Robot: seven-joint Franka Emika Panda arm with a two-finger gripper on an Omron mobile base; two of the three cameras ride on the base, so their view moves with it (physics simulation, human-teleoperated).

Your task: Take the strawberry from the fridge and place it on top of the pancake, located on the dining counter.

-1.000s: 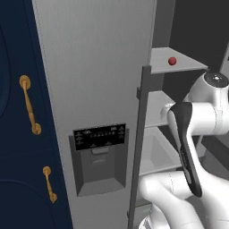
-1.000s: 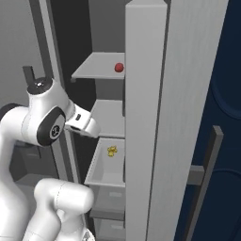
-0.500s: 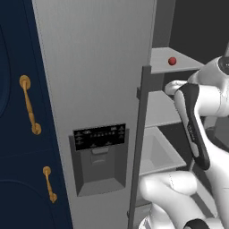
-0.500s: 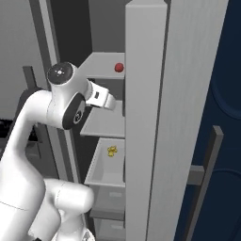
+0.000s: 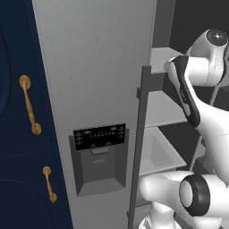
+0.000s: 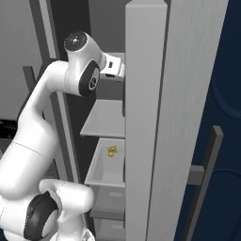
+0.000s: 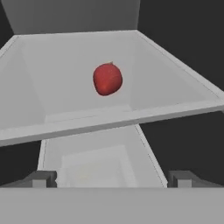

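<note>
You see strawberry [image 7: 107, 79] lying mid-shelf in fridge [image 5: 98, 89]; gripper [image 7: 112, 179] short of shelf's front edge, fingers spread wide, holding nothing.

The strawberry [image 7: 107, 78] lies on a fridge shelf [image 7: 65, 78].

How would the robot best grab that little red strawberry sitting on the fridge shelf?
Probably around its plump middle, one finger on each side, coming straight in from the shelf's open front. The strawberry is small, roundish and sits alone, and the open gripper already faces it.
</note>
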